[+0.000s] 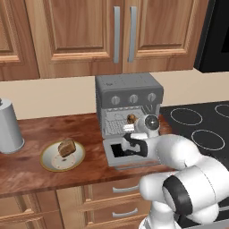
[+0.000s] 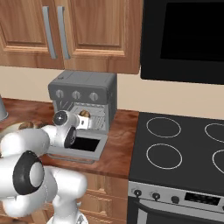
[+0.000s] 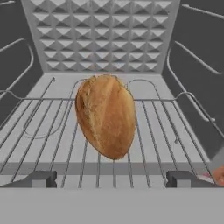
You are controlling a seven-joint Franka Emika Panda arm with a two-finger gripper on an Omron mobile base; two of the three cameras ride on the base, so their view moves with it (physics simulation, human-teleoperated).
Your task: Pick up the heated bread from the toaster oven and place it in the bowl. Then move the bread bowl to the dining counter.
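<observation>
Your gripper (image 3: 112, 179) stands wide open, empty, at the toaster oven (image 1: 128, 103) mouth. The heated bread (image 3: 107, 114) lies on the wire rack (image 3: 57, 131); likely light, crusty, crushable. Grip across its narrow middle, gently.

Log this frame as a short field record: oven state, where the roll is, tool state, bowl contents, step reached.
toaster oven: door dropped open, on the wooden worktop
heated bread: lying on the wire rack inside the oven
tool: open, at the oven mouth, fingertips either side of the roll, not touching it
bowl: left of the oven, holding a darker bread chunk
canister: far left
step: roll not yet grasped
</observation>
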